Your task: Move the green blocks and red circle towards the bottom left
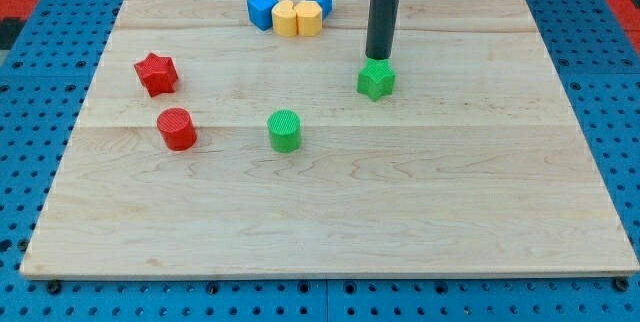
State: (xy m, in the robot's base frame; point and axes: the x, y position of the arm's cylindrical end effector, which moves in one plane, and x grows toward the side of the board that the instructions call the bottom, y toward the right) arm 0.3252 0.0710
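Note:
A green star block lies right of the board's middle, toward the view's top. My tip sits just above it in the view, touching or nearly touching its top edge. A green circle block lies near the board's middle. A red circle block lies at the view's left, level with the green circle. The rod rises out of the view's top.
A red star block lies above the red circle. At the view's top, two blue blocks flank two yellow blocks. The wooden board rests on a blue pegboard surface.

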